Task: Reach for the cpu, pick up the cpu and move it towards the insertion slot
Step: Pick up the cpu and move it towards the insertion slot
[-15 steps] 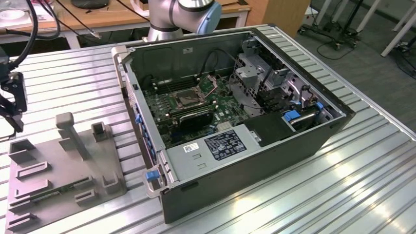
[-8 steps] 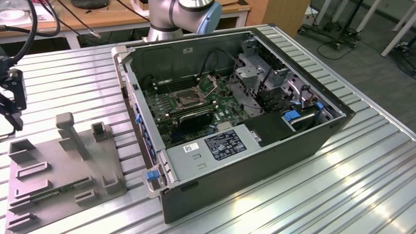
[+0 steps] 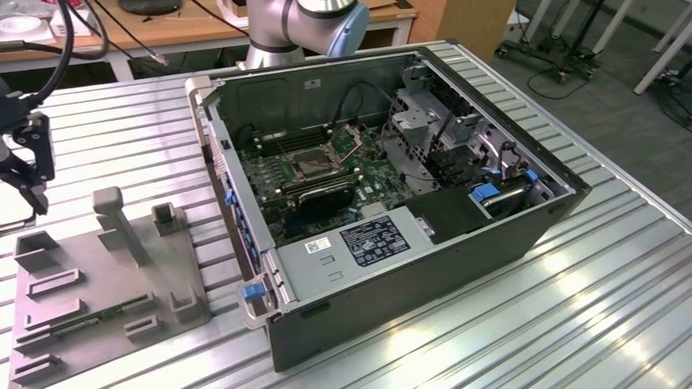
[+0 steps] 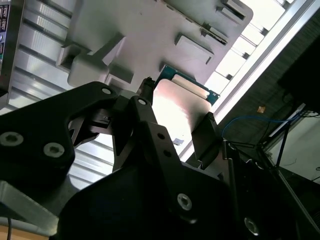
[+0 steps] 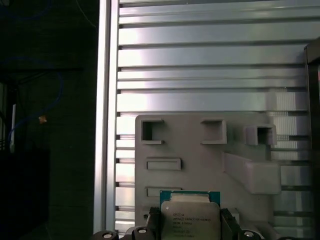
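Reach and grasp look done: gripper jaws clamped on two edges of cpu, held over grey fixture tray. Not yet at insertion slot, well apart inside open computer case. Ribbed metal surface; wooden bench and dark floor behind.
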You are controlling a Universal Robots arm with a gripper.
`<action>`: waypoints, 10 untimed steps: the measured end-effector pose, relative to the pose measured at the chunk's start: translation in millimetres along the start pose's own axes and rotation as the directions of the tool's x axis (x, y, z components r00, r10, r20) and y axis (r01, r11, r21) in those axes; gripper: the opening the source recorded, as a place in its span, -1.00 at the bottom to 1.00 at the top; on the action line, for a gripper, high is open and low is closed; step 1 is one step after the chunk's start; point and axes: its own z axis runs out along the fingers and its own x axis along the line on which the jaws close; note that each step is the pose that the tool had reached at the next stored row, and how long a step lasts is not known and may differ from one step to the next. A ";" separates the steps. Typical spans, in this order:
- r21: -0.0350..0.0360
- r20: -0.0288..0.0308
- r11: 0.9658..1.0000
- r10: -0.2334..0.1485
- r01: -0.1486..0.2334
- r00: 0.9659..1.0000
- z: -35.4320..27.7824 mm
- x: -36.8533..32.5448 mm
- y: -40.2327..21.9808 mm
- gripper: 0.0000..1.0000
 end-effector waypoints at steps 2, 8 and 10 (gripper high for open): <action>0.000 0.000 1.000 0.000 0.000 1.000 0.1 -1.7 0.3 0.09; 0.000 0.000 1.000 0.000 0.000 1.000 0.0 -7.7 0.8 0.09; 0.000 0.000 1.000 0.000 0.000 1.000 0.1 -9.1 1.0 0.09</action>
